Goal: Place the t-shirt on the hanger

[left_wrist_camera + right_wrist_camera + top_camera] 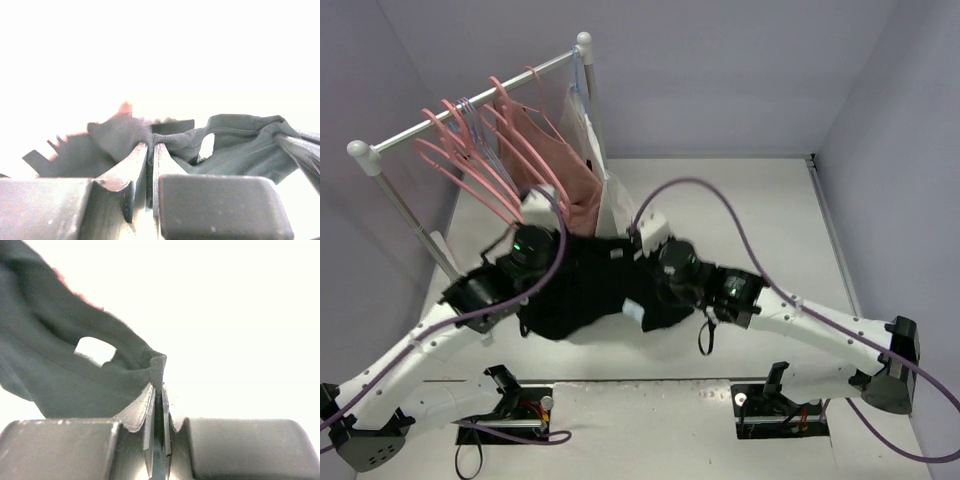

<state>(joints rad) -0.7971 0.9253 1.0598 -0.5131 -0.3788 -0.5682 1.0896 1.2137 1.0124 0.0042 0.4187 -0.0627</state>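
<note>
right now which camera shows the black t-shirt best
The top external view: it alone shows most of the t-shirt as one bunched shape. The left wrist view shows a wide stretch of it held in the left gripper, the right wrist view a large part of it held in the right gripper, both washed out by glare.

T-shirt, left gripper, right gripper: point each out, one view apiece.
t-shirt (585,295), top external view, middle of the black fabric.
left gripper (151,146), left wrist view, between the fingertips pinching the fabric.
right gripper (157,386), right wrist view, between the fingertips pinching the fabric.
</note>
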